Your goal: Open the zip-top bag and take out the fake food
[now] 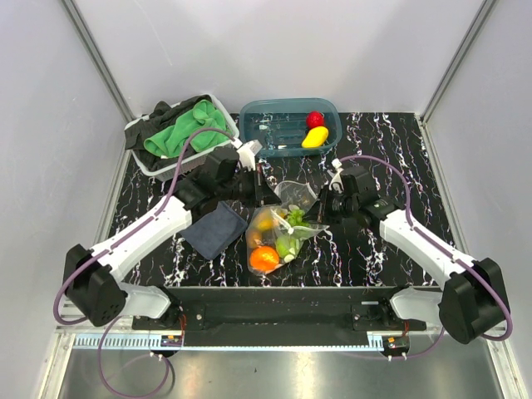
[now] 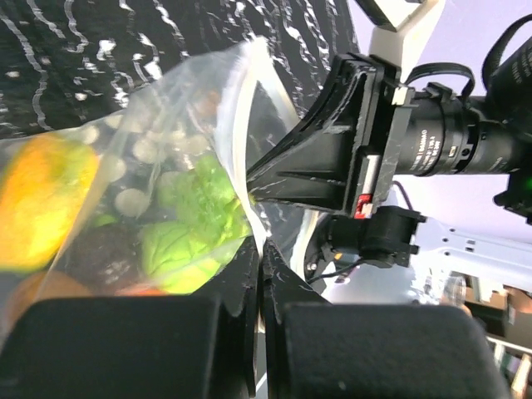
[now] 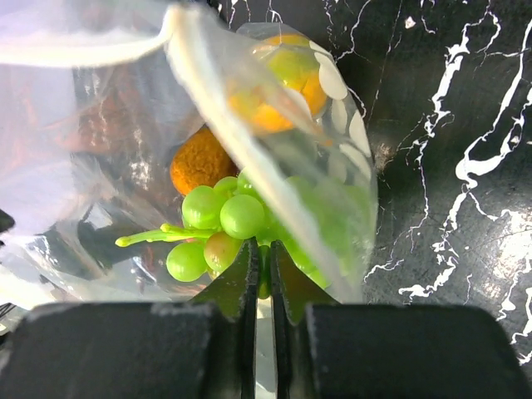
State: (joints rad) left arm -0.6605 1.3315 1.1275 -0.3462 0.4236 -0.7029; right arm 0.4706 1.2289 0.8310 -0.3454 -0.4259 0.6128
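Both tools are pressed together, the left pinching the mouth of the bag and the right pinching the green grapes in it. The left tool grips one lip of the clear, white-dotted plastic. The right tool grips the green grapes, its jaws closed on the bunch. The bag sits mid-counter between the two tools, its full end toward the arm bases. The food is inside it.

Only the top view shows the surroundings. A teal tub at the far edge holds a red piece and a yellow piece. A bin with a green cloth stands left of the tub, and a dark blue cloth lies just left of the bag.

The left wrist view shows the right tool's tip meeting the bag's lip, with a leafy green piece behind the plastic.

The right wrist view shows green grapes and a brown-orange lump inside the open mouth.
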